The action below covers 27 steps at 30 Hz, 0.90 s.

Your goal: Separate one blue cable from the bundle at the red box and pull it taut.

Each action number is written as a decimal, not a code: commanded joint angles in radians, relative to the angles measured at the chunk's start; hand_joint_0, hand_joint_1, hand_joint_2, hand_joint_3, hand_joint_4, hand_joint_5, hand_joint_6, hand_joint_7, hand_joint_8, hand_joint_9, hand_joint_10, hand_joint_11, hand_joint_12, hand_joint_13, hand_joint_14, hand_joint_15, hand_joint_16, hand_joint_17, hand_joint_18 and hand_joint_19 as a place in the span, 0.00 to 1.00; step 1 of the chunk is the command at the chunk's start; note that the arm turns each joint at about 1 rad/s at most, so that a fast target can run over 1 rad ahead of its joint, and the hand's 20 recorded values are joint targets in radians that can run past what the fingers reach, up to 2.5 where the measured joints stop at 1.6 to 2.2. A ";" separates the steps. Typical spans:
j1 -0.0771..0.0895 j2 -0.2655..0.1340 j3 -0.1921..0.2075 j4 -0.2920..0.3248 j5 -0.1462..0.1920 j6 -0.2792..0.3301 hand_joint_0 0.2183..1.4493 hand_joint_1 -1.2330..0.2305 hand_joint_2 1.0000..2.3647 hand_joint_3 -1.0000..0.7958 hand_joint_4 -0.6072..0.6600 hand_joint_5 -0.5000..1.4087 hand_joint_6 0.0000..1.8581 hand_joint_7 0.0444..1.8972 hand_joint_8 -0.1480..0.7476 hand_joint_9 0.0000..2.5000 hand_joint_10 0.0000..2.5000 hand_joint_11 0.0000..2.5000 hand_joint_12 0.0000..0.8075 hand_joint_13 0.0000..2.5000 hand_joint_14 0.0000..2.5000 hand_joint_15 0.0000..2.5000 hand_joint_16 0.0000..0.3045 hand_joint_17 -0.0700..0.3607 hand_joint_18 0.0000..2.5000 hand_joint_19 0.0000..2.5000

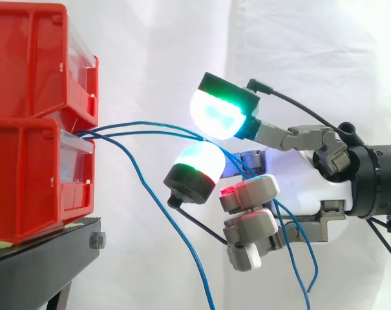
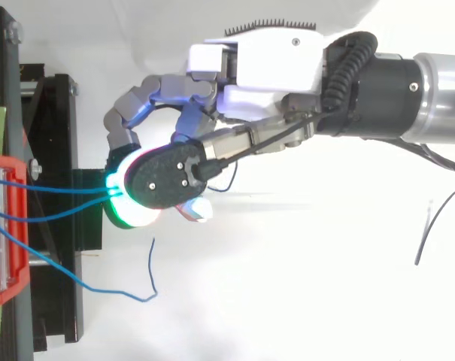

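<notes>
In the side view, you are looking at two glossy red bins (image 1: 33, 123), boxy plastic with clear front lips, stacked on a matte black stand (image 1: 46, 252) at the left before a white curtain (image 1: 150, 51). Thin, smooth blue cables (image 1: 150, 132) are coming out between the bins. Two strands are running right in a slight arch toward the hand (image 1: 311, 187). A third strand (image 1: 176, 226) is drooping loosely down past the stand. More blue loops are hanging below the hand.

The hand is reaching in level from the right, its white palm facing the camera. Two rounded, bulbous pads (image 1: 214, 113), glowing white and green with black backs, are meeting from above and below, and the two strands are passing between them, so the hand is clamping on those cables. The other fingers are curling in beneath, grey and blocky, one showing a red glow.

In the top view, the hand (image 2: 272, 71) is stretching in from the right with its fingers curling toward the left. The blue cables (image 2: 62, 190) are leaving the red bin (image 2: 5, 164) at the left edge, crossing the black stand (image 2: 54, 150) and converging, nearly straight, where the green-glowing pads (image 2: 118, 203) are pressing together. The loose strand (image 2: 84, 284) is trailing toward the near side and ending in a free upturned tip, apart from the hand.
</notes>
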 commanded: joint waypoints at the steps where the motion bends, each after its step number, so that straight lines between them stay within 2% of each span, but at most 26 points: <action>1: -0.002 0.000 0.000 0.015 0.001 -0.010 0.31 0.53 0.00 0.30 0.53 0.18 0.45 0.58 0.48 0.51 0.01 0.53 0.43 0.47 0.01 0.46 0.18 0.45 0.33 0.39; 4: -0.004 0.000 0.000 0.018 0.005 -0.017 0.31 0.46 0.01 0.39 0.52 0.18 0.45 0.57 0.49 0.52 0.01 0.54 0.43 0.47 0.01 0.46 0.18 0.45 0.33 0.39; 7: -0.004 0.000 -0.001 0.018 0.011 -0.021 0.30 0.40 0.01 0.45 0.52 0.18 0.45 0.56 0.52 0.52 0.01 0.53 0.48 0.48 0.01 0.46 0.20 0.49 0.35 0.37; 12: -0.004 0.000 -0.001 0.018 0.011 -0.021 0.32 0.32 0.02 0.50 0.51 0.18 0.46 0.58 0.49 0.49 0.01 0.53 0.46 0.46 0.01 0.46 0.19 0.47 0.32 0.38; 15: -0.004 0.000 0.000 0.018 0.011 -0.021 0.34 0.28 0.02 0.49 0.48 0.17 0.47 0.58 0.48 0.48 0.01 0.53 0.43 0.45 0.01 0.46 0.19 0.46 0.30 0.37; 17: -0.004 0.000 0.000 0.018 0.011 -0.023 0.37 0.23 0.01 0.45 0.45 0.17 0.47 0.61 0.47 0.47 0.01 0.53 0.43 0.44 0.01 0.46 0.19 0.46 0.30 0.36; 21: 0.002 0.000 -0.001 0.028 0.015 -0.041 0.42 0.22 0.01 0.37 0.42 0.16 0.49 0.62 0.46 0.47 0.01 0.53 0.42 0.44 0.01 0.45 0.18 0.45 0.30 0.35; 24: 0.002 0.000 -0.001 0.028 0.017 -0.043 0.46 0.22 0.00 0.28 0.42 0.16 0.49 0.62 0.45 0.47 0.01 0.52 0.43 0.44 0.01 0.45 0.18 0.45 0.30 0.34; 27: 0.002 0.000 -0.003 0.028 0.017 -0.043 0.47 0.23 0.00 0.28 0.42 0.16 0.49 0.61 0.45 0.47 0.01 0.52 0.43 0.44 0.01 0.44 0.18 0.45 0.31 0.34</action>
